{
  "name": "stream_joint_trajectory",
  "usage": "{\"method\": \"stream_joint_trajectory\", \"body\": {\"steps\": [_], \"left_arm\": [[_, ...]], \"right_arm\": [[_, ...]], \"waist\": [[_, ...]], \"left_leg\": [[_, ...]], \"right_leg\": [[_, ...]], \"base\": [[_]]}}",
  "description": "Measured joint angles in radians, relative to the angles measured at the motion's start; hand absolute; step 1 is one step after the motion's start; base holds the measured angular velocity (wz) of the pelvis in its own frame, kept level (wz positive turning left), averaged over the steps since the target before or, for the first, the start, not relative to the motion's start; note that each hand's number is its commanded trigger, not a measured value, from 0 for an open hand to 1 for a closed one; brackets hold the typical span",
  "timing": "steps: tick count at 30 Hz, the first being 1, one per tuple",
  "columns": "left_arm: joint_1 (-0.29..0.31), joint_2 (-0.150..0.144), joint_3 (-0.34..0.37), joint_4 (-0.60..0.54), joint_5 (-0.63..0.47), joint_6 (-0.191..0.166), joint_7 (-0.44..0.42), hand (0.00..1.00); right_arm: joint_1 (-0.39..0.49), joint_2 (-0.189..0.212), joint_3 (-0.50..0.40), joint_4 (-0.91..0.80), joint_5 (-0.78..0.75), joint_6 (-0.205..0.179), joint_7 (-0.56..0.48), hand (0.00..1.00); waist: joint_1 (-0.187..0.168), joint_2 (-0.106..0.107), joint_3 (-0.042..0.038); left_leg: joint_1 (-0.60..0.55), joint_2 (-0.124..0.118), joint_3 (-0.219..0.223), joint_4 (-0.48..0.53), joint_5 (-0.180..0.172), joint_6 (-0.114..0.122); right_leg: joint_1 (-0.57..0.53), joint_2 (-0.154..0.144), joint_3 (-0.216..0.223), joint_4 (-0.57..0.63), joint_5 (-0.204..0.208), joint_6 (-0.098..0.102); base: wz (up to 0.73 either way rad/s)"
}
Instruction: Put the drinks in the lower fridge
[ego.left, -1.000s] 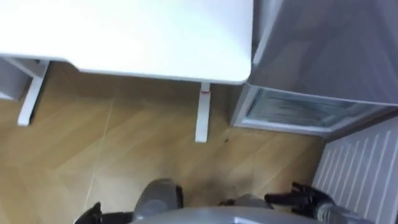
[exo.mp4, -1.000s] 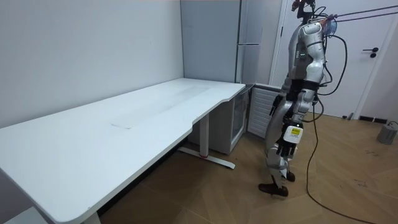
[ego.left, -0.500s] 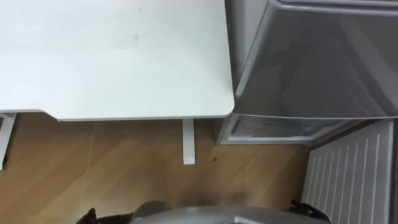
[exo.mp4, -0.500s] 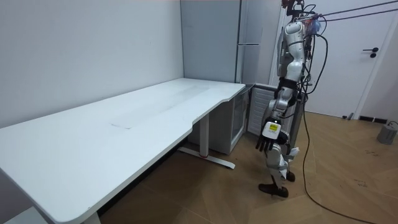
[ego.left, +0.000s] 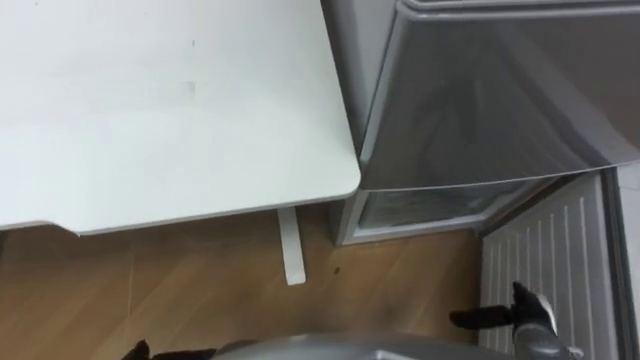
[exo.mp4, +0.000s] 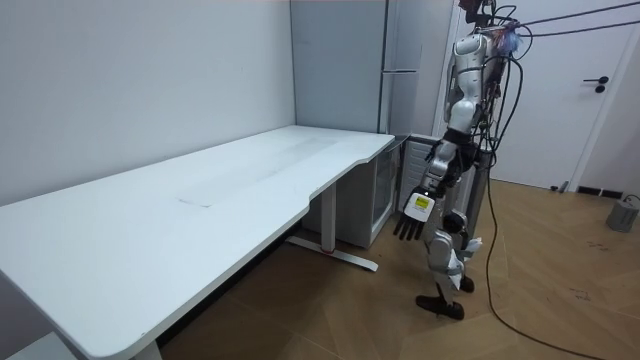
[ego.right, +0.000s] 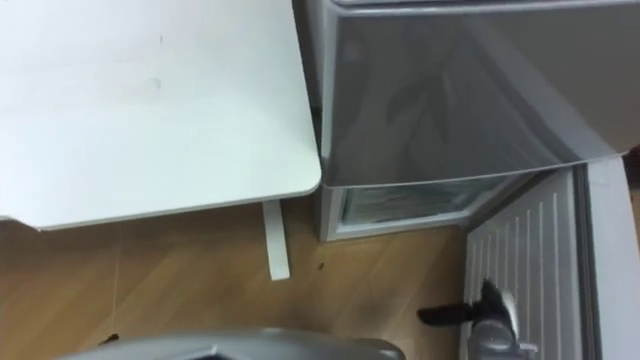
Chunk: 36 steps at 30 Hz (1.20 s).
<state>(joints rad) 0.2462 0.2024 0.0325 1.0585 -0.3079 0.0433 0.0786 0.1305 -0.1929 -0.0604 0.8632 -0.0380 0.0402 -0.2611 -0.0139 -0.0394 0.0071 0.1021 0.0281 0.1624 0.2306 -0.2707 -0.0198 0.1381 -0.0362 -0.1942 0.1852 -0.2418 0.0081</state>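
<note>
Right hand (exo.mp4: 413, 210) hangs open, fingers straight, near the fridge (ego.left: 480, 100) beside the table (ego.left: 150, 100)

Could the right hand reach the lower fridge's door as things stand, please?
Probably yes, with a forward reach: the right hand hangs open low before the lower fridge, and nothing stands between them.

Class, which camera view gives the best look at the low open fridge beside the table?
The room view: the low fridge shows its front from floor to top, at the end of the white table. Both eye views look steeply down, so they catch a narrow strip of its open compartment at the bottom of the tall grey fridge.
</note>
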Motion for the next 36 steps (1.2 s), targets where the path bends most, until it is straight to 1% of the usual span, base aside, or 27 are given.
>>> {"method": "stream_joint_trajectory", "body": {"steps": [2,3,4,5,6,7,8,10,12,15,18,19,20,24,25,26,28,29,30,31,32,33,36], "left_arm": [[0.006,-0.002,0.007,-0.001,0.019,-0.001,-0.001,0.00],[0.006,-0.002,0.006,-0.001,0.019,-0.001,0.000,0.00],[0.008,-0.003,0.004,0.002,0.018,-0.001,0.001,0.00],[0.007,-0.006,0.005,0.002,0.021,-0.001,0.001,0.00],[0.009,-0.007,0.006,0.003,0.026,-0.002,0.001,0.00],[0.011,-0.010,0.007,0.013,0.027,-0.005,0.001,0.00],[0.011,-0.011,0.007,0.023,0.027,-0.006,0.001,0.00],[0.011,-0.013,0.007,0.022,0.026,-0.006,0.002,0.00],[0.014,-0.014,0.007,0.022,0.025,-0.006,0.000,0.00],[0.017,-0.017,0.007,0.021,0.025,-0.006,-0.002,0.00],[0.021,-0.017,0.008,0.021,0.025,-0.009,-0.002,0.00],[0.021,-0.017,0.011,0.022,0.025,-0.011,-0.003,0.00],[0.020,-0.017,0.017,0.021,0.025,-0.015,-0.003,0.00],[0.019,-0.016,0.033,0.021,0.026,-0.024,-0.003,0.00],[0.019,-0.017,0.033,0.021,0.027,-0.024,-0.003,0.00],[0.020,-0.017,0.032,0.020,0.028,-0.024,-0.004,0.00],[0.020,-0.016,0.039,0.020,0.038,-0.024,-0.004,0.00],[0.020,-0.015,0.045,0.020,0.037,-0.024,-0.004,0.00],[0.021,-0.015,0.045,0.020,0.037,-0.024,-0.005,0.00],[0.020,-0.014,0.045,0.020,0.038,-0.024,-0.007,0.00],[0.019,-0.014,0.050,0.020,0.046,-0.024,-0.011,0.00],[0.020,-0.014,0.065,0.020,0.069,-0.024,-0.020,0.00],[0.017,-0.012,0.096,0.014,0.081,-0.023,-0.025,0.00]], "right_arm": [[0.015,0.000,-0.040,-0.147,-0.093,0.000,-0.050,0.00],[0.018,0.000,-0.044,-0.184,-0.114,-0.001,-0.065,0.00],[0.029,0.000,-0.049,-0.260,-0.151,-0.003,-0.096,0.00],[0.056,0.000,-0.049,-0.363,-0.188,-0.003,-0.120,0.00],[0.067,0.000,-0.049,-0.410,-0.212,-0.005,-0.130,0.00],[0.076,-0.001,-0.049,-0.475,-0.259,-0.018,-0.154,0.00],[0.077,-0.001,-0.050,-0.513,-0.314,-0.031,-0.177,0.00],[0.092,-0.003,-0.050,-0.565,-0.360,-0.041,-0.206,0.00],[0.127,-0.003,-0.052,-0.627,-0.366,-0.043,-0.236,0.00],[0.134,-0.003,-0.061,-0.648,-0.361,-0.049,-0.281,0.00],[0.135,-0.003,-0.086,-0.669,-0.359,-0.051,-0.306,0.00],[0.135,-0.003,-0.098,-0.688,-0.359,-0.056,-0.324,0.00],[0.135,-0.003,-0.110,-0.701,-0.359,-0.070,-0.345,0.00],[0.135,-0.010,-0.132,-0.707,-0.303,-0.095,-0.404,0.00],[0.135,-0.010,-0.132,-0.704,-0.288,-0.096,-0.410,0.00],[0.134,-0.010,-0.134,-0.684,-0.270,-0.097,-0.417,0.00],[0.134,-0.009,-0.147,-0.632,-0.241,-0.103,-0.417,0.00],[0.136,-0.009,-0.168,-0.588,-0.199,-0.104,-0.415,0.00],[0.141,-0.008,-0.190,-0.559,-0.144,-0.103,-0.412,0.00],[0.144,-0.008,-0.201,-0.548,-0.119,-0.103,-0.411,0.00],[0.144,-0.008,-0.227,-0.522,-0.080,-0.103,-0.410,0.00],[0.144,-0.009,-0.260,-0.499,-0.040,-0.103,-0.409,0.00],[0.142,-0.017,-0.321,-0.435,0.064,-0.103,-0.413,0.00]], "waist": [[-0.011,0.002,-0.0003],[-0.017,0.003,-0.0011],[-0.021,0.005,-0.0026],[-0.020,0.005,-0.0041],[-0.019,0.006,-0.0045],[-0.016,0.007,-0.0066],[-0.017,0.006,-0.0117],[-0.018,0.001,-0.0162],[-0.020,-0.004,-0.0172],[-0.033,-0.007,-0.0181],[-0.034,-0.005,-0.0188],[-0.036,-0.004,-0.0180],[-0.038,0.000,-0.0183],[-0.047,-0.002,-0.0144],[-0.050,-0.001,-0.0144],[-0.062,0.000,-0.0154],[-0.070,-0.005,-0.0135],[-0.074,-0.003,-0.0148],[-0.078,-0.003,-0.0118],[-0.079,-0.009,-0.0133],[-0.088,-0.011,-0.0096],[-0.093,-0.008,-0.0090],[-0.097,-0.009,-0.0101]], "left_leg": [[-0.001,0.000,-0.001,0.000,0.003,0.005],[-0.001,0.000,-0.001,0.000,0.004,0.007],[-0.004,0.001,0.000,0.000,0.005,0.008],[-0.006,0.002,0.002,0.001,0.006,0.009],[-0.007,0.002,0.003,0.002,0.006,0.009],[-0.006,0.004,0.010,0.004,0.006,0.009],[-0.006,0.006,0.022,0.004,0.006,0.009],[-0.006,0.006,0.032,0.004,0.007,0.011],[-0.004,0.006,0.042,0.003,0.008,0.012],[-0.003,0.006,0.056,0.002,0.008,0.013],[-0.003,0.008,0.072,-0.002,0.008,0.013],[-0.003,0.011,0.079,-0.004,0.008,0.013],[-0.002,0.011,0.082,-0.008,0.008,0.013],[0.003,0.011,0.083,-0.011,0.008,0.013],[0.003,0.011,0.083,-0.011,0.008,0.013],[0.000,0.011,0.082,-0.011,0.008,0.013],[-0.001,0.011,0.083,-0.011,0.008,0.013],[-0.003,0.011,0.082,-0.010,0.008,0.013],[-0.004,0.011,0.081,-0.009,0.008,0.013],[-0.004,0.011,0.081,-0.009,0.008,0.013],[-0.005,0.011,0.081,-0.009,0.008,0.013],[-0.009,0.011,0.081,-0.009,0.008,0.013],[-0.015,0.012,0.082,-0.009,0.008,0.013]], "right_leg": [[-0.004,0.000,0.005,0.001,0.000,-0.001],[-0.005,0.000,0.005,0.001,0.001,-0.001],[-0.009,0.001,0.006,0.004,0.002,-0.003],[-0.014,0.003,0.010,0.006,0.004,-0.004],[-0.017,0.004,0.015,0.007,0.005,-0.004],[-0.022,0.005,0.028,0.012,0.006,-0.005],[-0.028,0.005,0.034,0.019,0.005,-0.005],[-0.035,0.005,0.050,0.019,0.005,-0.004],[-0.035,0.005,0.057,0.019,0.006,-0.002],[-0.042,0.006,0.070,0.020,0.009,0.001],[-0.051,0.007,0.082,0.021,0.013,0.001],[-0.053,0.009,0.087,0.021,0.018,0.001],[-0.055,0.010,0.090,0.020,0.020,0.001],[-0.054,0.011,0.093,0.020,0.021,0.000],[-0.054,0.011,0.092,0.021,0.021,0.000],[-0.054,0.010,0.088,0.021,0.021,0.000],[-0.055,0.010,0.088,0.020,0.021,0.000],[-0.055,0.010,0.086,0.020,0.022,0.000],[-0.055,0.010,0.085,0.020,0.022,0.001],[-0.056,0.009,0.085,0.020,0.022,0.001],[-0.057,0.009,0.086,0.021,0.022,0.001],[-0.058,0.009,0.085,0.021,0.022,0.001],[-0.062,0.010,0.087,0.020,0.021,0.001]], "base": [[-0.06],[-0.05],[-0.05],[-0.08],[-0.18],[-0.21],[-0.21],[-0.14],[-0.12],[-0.14],[-0.17],[-0.18],[-0.13],[-0.05],[0.04],[0.09],[0.05],[0.00],[0.00],[0.00],[0.00],[0.00],[0.00]]}}
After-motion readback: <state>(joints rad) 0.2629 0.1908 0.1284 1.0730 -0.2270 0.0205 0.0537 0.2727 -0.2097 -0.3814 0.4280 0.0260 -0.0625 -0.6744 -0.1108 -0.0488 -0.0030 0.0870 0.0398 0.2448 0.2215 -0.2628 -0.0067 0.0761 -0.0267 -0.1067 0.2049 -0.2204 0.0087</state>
